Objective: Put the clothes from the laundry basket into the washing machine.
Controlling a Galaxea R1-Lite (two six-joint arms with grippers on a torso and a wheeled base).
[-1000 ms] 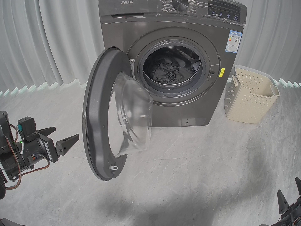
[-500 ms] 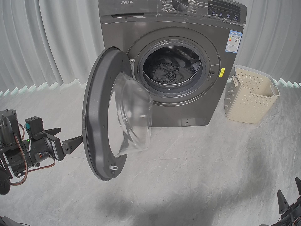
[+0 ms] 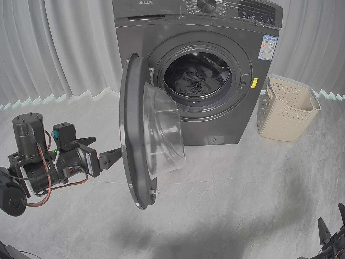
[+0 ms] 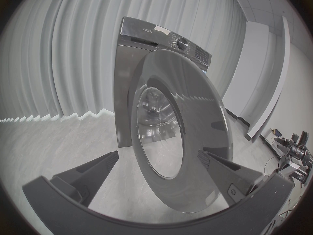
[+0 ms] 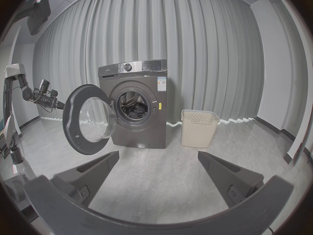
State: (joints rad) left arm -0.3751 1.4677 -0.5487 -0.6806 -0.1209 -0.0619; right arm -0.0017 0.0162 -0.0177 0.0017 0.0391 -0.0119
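**a:** so, what are your grippers doing?

**b:** my left gripper (image 3: 107, 145) is spread wide and holds nothing. one fingertip (image 3: 112, 155) sits right at the outer face of the door (image 3: 131, 126) of the washing machine (image 3: 201, 26), touching it as far as i can tell. the other finger is clear of the door, on the side nearer the curtain.

**a:** and how does the door stand?

**b:** partly open, turned almost edge-on in my head view. its clear bowl (image 3: 163, 133) bulges out on the far side from my left gripper, toward the drum (image 3: 214, 63).

**a:** where are the clothes?

**b:** dark clothes (image 3: 190, 81) lie in the drum, beyond the door from my left gripper. the laundry basket (image 3: 287, 116) stands upright on the floor (image 3: 233, 198), just beside the machine on the side away from that gripper, well apart from it.

**a:** and the right one?

**b:** my right gripper (image 5: 158, 154) is also spread wide and holds nothing. it hangs low over the floor, well back from everything. the machine and basket are ahead of it, and a pale curtain (image 3: 54, 36) is beyond them.
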